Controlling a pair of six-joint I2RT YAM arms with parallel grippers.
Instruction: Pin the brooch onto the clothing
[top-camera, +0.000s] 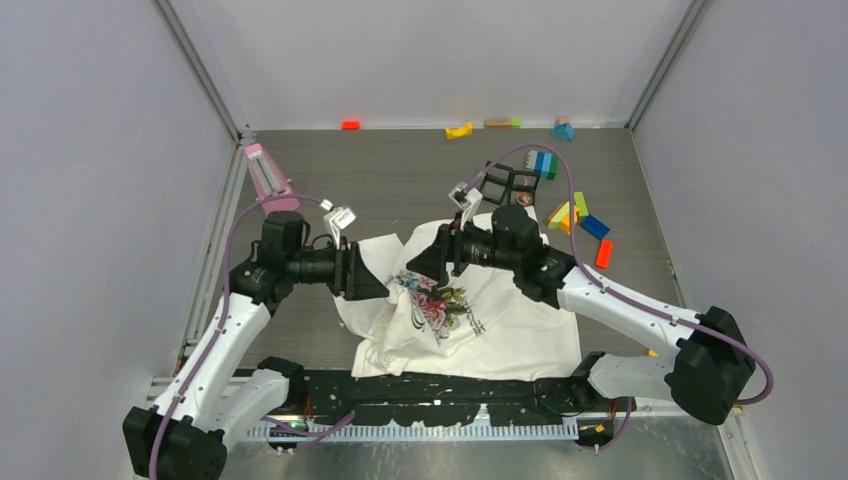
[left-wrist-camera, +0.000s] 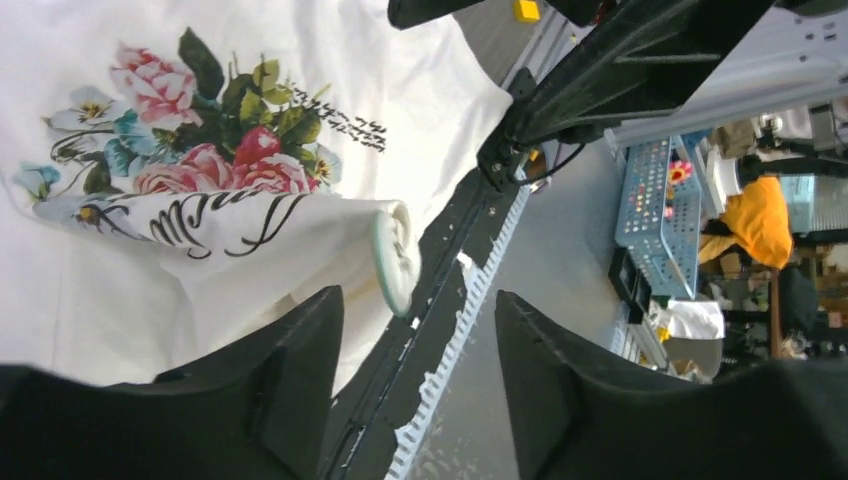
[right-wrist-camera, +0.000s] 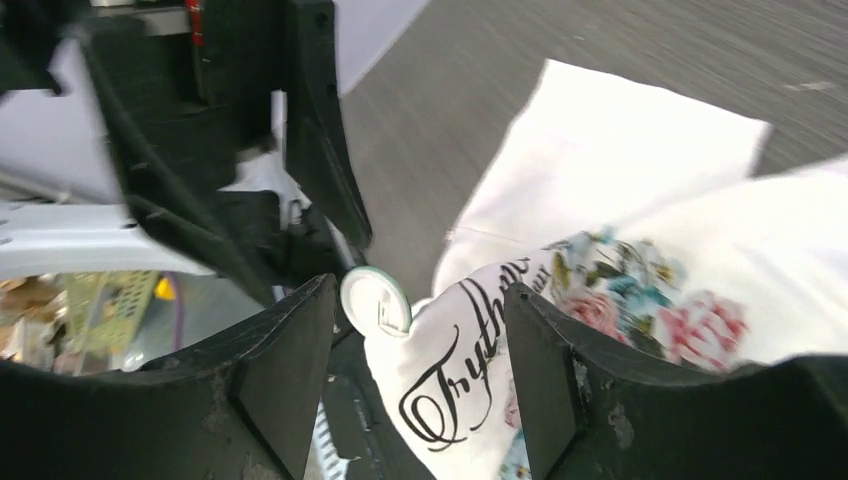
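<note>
We see the white T-shirt (top-camera: 510, 330) lying crumpled on the grey counter (top-camera: 400, 180), just beyond the arms' bases, with its rose print (top-camera: 432, 308) facing up near the cloth's left side. The left arm (top-camera: 235, 325) reaches in from the left, and the left jaws are at the shirt's left edge. The right arm (top-camera: 610, 302) comes in from the right, with the right jaws over the print. The two sets of jaws are close together but do not touch.

From the left wrist, the left jaws stand spread, their black fingers (left-wrist-camera: 280, 380) well apart with nothing between them. Past them a fold of the shirt rises, carrying the dark cursive lettering (left-wrist-camera: 230, 215). At the end of that fold sits the brooch (left-wrist-camera: 393, 262), a round white badge with a pale green rim, seen almost edge-on. It touches the cloth, but we cannot tell whether its pin goes through the fabric.

From the right wrist, the right jaws are spread too. The lettered fold lies in the gap between their fingers (right-wrist-camera: 285, 385), closer to one than the other and not pinched. The brooch sits at the fold's tip.

Along the counter's far side lie coloured toy blocks (top-camera: 580, 222) and a black grid frame (top-camera: 507, 183). A pink object (top-camera: 265, 170) stands near the left wall.
</note>
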